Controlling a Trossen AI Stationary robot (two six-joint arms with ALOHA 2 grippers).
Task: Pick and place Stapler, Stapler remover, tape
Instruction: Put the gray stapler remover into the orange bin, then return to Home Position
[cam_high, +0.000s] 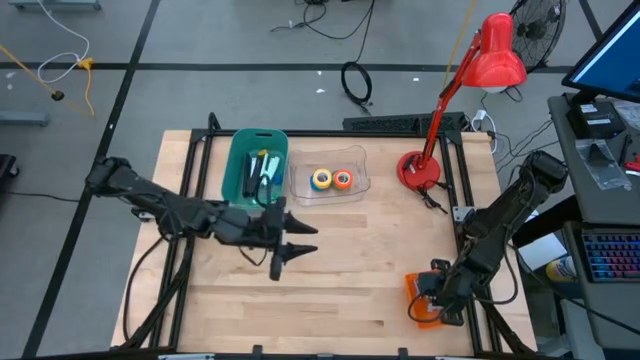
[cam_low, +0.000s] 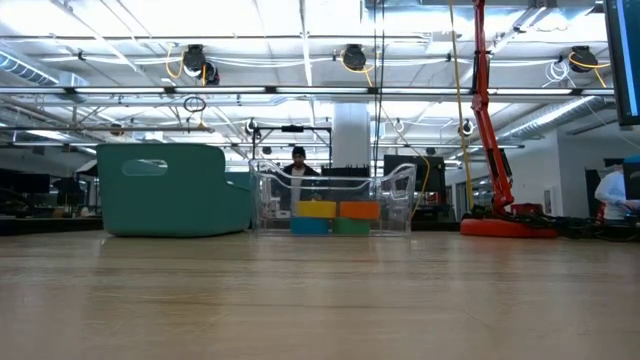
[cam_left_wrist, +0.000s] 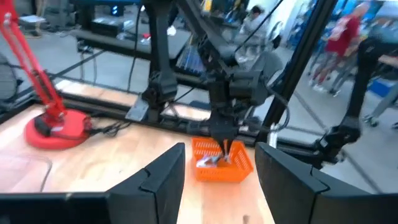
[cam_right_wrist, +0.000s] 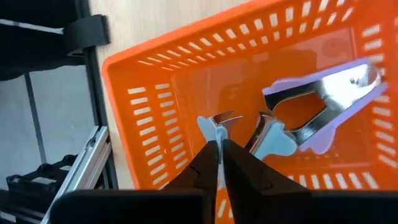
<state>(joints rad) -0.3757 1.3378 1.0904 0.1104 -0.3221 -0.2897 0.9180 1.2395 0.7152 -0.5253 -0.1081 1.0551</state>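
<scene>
The right claw (cam_right_wrist: 219, 146) reaches into an orange basket (cam_right_wrist: 143, 81) at the worktop's (cam_high: 350, 260) near right corner, its fingers nearly together pinching a pale-handled staple remover (cam_right_wrist: 214, 127); a second remover (cam_right_wrist: 323, 102) lies beside it, suggesting this basket collects them. The left claw (cam_high: 297, 240) hovers mid-worktop, released and empty, near a teal bin (cam_high: 240, 160). Tape rolls (cam_high: 331, 179) sit in a clear tray (cam_high: 358, 183). A red lamp (cam_high: 495, 55) stands over the wooden surface; a workshop lies beyond.

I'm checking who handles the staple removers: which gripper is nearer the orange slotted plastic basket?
Right. The right gripper reaches down inside the orange slotted plastic basket; the left gripper hovers mid-table, well away.
</scene>
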